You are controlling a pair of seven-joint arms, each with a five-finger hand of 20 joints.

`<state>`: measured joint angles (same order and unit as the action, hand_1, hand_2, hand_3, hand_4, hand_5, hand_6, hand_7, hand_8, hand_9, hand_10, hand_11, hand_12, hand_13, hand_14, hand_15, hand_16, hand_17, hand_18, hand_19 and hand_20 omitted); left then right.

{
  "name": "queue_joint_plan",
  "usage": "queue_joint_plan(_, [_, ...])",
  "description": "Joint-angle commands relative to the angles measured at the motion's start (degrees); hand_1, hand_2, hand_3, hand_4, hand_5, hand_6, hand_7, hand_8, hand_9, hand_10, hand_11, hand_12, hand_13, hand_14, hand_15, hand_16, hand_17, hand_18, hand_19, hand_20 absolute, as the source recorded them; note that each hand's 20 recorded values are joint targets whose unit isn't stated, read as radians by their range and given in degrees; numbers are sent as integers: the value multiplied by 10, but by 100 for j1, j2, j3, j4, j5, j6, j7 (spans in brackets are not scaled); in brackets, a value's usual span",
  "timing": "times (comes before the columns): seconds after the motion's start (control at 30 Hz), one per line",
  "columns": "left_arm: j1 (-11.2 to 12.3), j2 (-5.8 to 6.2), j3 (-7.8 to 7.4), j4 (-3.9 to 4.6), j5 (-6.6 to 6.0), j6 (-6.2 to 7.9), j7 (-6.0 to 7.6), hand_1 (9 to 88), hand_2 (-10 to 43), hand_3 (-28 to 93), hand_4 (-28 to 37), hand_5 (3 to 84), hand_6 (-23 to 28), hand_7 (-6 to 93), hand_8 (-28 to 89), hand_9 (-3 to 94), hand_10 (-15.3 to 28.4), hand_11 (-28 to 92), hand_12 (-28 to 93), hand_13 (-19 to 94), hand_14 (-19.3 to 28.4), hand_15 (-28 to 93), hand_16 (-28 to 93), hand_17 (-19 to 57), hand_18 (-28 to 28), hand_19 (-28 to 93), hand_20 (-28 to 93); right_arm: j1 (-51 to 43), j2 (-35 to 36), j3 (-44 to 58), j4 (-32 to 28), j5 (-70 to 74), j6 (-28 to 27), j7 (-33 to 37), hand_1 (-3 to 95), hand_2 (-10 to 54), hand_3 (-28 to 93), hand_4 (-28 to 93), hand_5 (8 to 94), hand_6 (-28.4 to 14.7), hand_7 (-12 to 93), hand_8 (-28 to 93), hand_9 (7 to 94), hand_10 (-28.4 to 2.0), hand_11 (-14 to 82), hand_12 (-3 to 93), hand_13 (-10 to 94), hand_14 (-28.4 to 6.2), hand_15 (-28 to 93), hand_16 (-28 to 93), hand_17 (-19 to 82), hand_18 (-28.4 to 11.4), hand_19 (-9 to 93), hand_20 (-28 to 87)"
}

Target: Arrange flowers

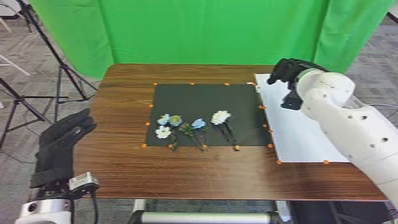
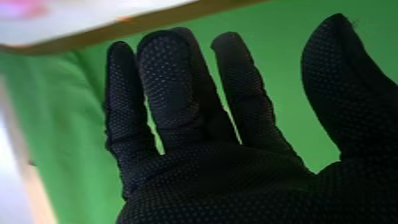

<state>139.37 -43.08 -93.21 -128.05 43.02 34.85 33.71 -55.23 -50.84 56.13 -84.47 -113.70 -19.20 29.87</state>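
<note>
In the head view my right hand (image 1: 297, 70) is over the far end of the white sheet (image 1: 306, 135), at the table's back right. The right wrist view has my right hand (image 2: 204, 165) open, its fingers straight and the thumb spread apart, holding nothing. My left hand (image 1: 67, 132) is raised at the table's left edge. On the black mat (image 1: 209, 95) lie a white flower (image 1: 220, 117), a smaller white flower (image 1: 163, 132), blue flowers (image 1: 198, 123) and a bluish-yellow bloom (image 1: 175, 120), stems pointing toward the near edge. A blurred pink patch (image 2: 22, 9) is near the white surface in the right wrist view.
Small orange markers (image 1: 279, 161) line the mat and the white sheet on the brown table (image 1: 195, 175). Behind the table hangs a green curtain (image 1: 213, 35). Black tripods (image 1: 62, 67) stand on the floor at the left.
</note>
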Motion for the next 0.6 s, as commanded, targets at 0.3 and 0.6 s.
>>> queue_joint_plan(0.3, [-70,12,78,28,-14,-20,29,276,36,819,-175,407,109,206,-120,317,190,419,99,193,239,658,-166,-130,187,516,124,117,4,-41,816,-435,189,226,241,9,877,-258,424,-73,179,-126,437,-202,233,150,580,-124,823,125,185,-209,806,40])
queue_joint_plan(0.6, [-75,1,86,34,-24,-28,52,277,37,818,-176,407,109,207,-119,317,191,421,99,194,239,658,-166,-130,188,516,125,155,16,8,1069,-547,170,201,241,5,883,-260,418,-67,185,-132,379,-187,190,132,586,-117,844,120,191,-207,810,50])
